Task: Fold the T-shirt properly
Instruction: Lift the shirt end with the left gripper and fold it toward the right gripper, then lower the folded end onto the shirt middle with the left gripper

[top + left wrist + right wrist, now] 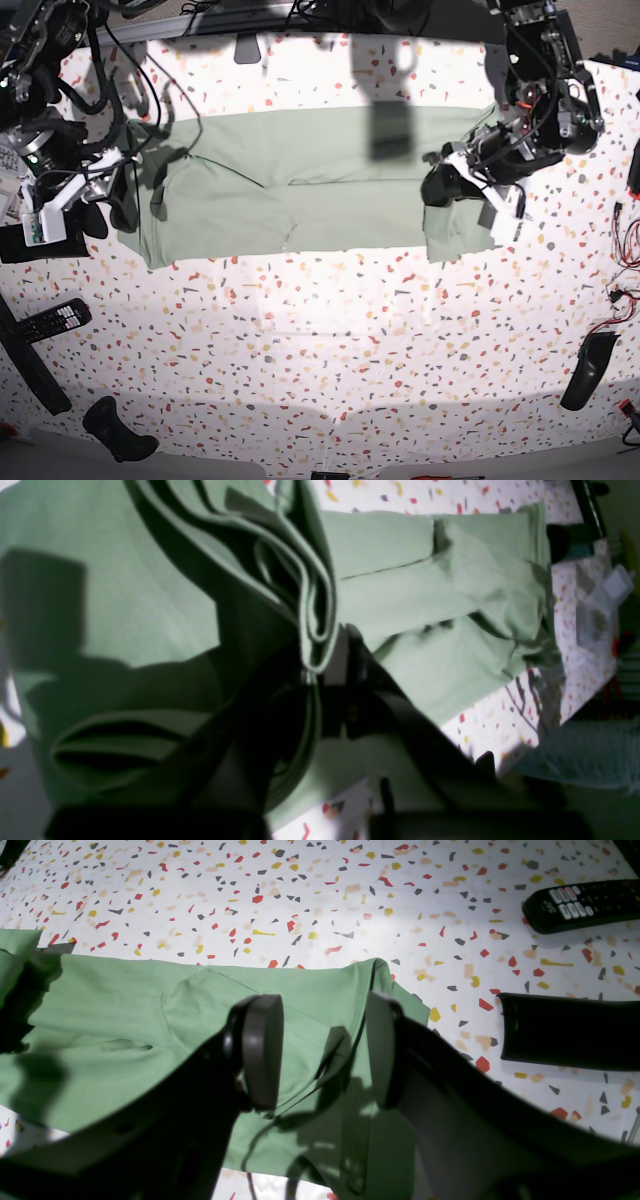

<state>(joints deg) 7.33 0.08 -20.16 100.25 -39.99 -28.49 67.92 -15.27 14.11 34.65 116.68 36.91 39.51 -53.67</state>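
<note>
The pale green T-shirt (300, 190) lies as a long folded band across the speckled table (330, 340). My left gripper (447, 186) is at the shirt's right end in the base view and is shut on a bunch of stacked fabric edges (316, 630), lifted off the table. The rest of the T-shirt (440, 595) stretches away flat. My right gripper (322, 1055) hovers open over the shirt's other end (150, 1025), with nothing between its fingers (262, 1050). In the base view the right gripper (110, 205) sits at the band's left end.
A black remote (585, 905) and a long black object (570, 1032) lie beside the right gripper. The base view shows the remote (50, 320) at the left edge, a black object (120, 430) at the front left and another (585, 370) at the right.
</note>
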